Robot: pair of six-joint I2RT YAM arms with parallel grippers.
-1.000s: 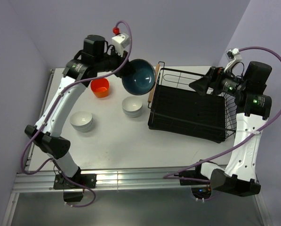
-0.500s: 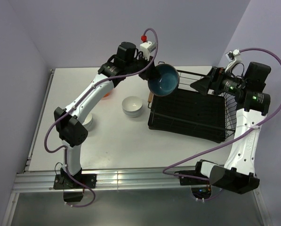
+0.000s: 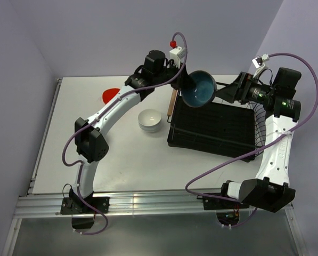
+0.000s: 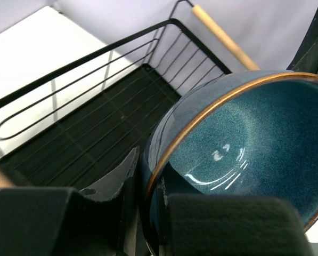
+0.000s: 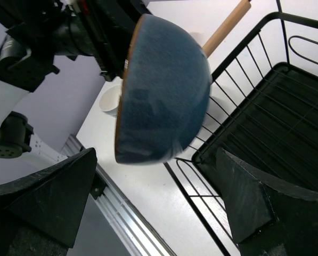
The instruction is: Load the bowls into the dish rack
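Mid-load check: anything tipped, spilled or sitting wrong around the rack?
Nothing stands out. The blue bowl is tipped on edge, but only because the left pincer grips its rim above the dish rack, which is empty. The white bowl sits upright on the table; nothing is spilled.

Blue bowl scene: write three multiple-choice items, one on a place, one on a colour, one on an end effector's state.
1. Where is the blue bowl?
A. standing on the table
B. held in the air over a corner of the dish rack
C. lying in the rack's tray

2. What colour is its rim?
A. golden brown
B. white
C. red

3. How is the right end effector?
A. open, gripping nothing
B. shut on a white bowl
C. shut on a wooden handle

Answers: 1 B, the left end effector grips its wall above the wires. 2 A, the left wrist view shows the band. 3 A, its fingers stand wide apart.
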